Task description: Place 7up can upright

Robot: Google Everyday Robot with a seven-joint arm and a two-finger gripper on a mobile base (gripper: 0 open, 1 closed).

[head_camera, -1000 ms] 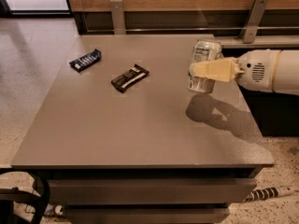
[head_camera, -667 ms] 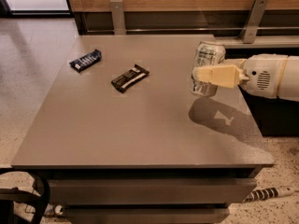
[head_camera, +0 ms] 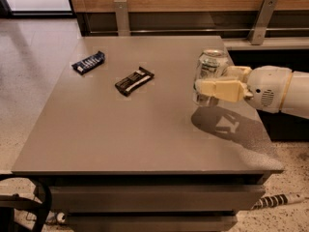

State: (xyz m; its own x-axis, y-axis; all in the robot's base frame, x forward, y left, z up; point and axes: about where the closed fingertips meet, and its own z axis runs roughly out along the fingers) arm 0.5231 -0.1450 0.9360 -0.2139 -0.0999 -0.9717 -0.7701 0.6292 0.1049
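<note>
Gripper [head_camera: 208, 84] clamped around upright can [head_camera: 211, 62] near the table's [head_camera: 135, 134] right edge, seemingly just off the surface. Lower straight down and seat the base flat before letting go.

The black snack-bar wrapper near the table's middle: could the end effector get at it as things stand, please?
Likely not to grasp it: the end effector, over the right side of the table, is shut on the 7up can. The surface between it and the black wrapper looks free.
</note>
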